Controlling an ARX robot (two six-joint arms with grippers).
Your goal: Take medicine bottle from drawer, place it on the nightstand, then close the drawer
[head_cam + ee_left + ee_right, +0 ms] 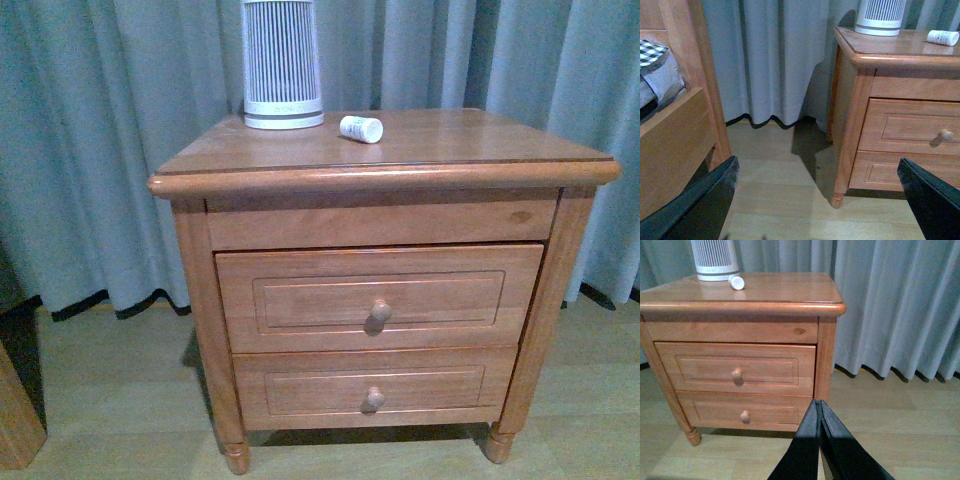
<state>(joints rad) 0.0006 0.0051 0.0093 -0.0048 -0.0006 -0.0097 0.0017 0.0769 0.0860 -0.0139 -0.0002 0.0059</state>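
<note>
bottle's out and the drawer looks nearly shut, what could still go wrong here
The medicine bottle lies on its side on the nightstand top, so a bump to the furniture might roll it off. The upper drawer seems to stick out slightly, so it may not be fully closed. Neither the left gripper nor the right gripper is touching it.

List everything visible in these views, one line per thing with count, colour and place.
nightstand: 1, orange-brown wood, centre, before the curtain.
upper drawer: 1, orange-brown, round knob, front slightly proud of the frame.
lower drawer: 1, orange-brown, round knob, under the upper one.
medicine bottle: 1, white, lying on its side on the nightstand top.
tower appliance: 1, white ribbed, back of the top, beside the bottle.
curtain: grey-blue, behind.
wooden furniture: 1, far left.
left gripper: black, jaws wide apart, empty.
right gripper: black, jaws together, empty.
</note>
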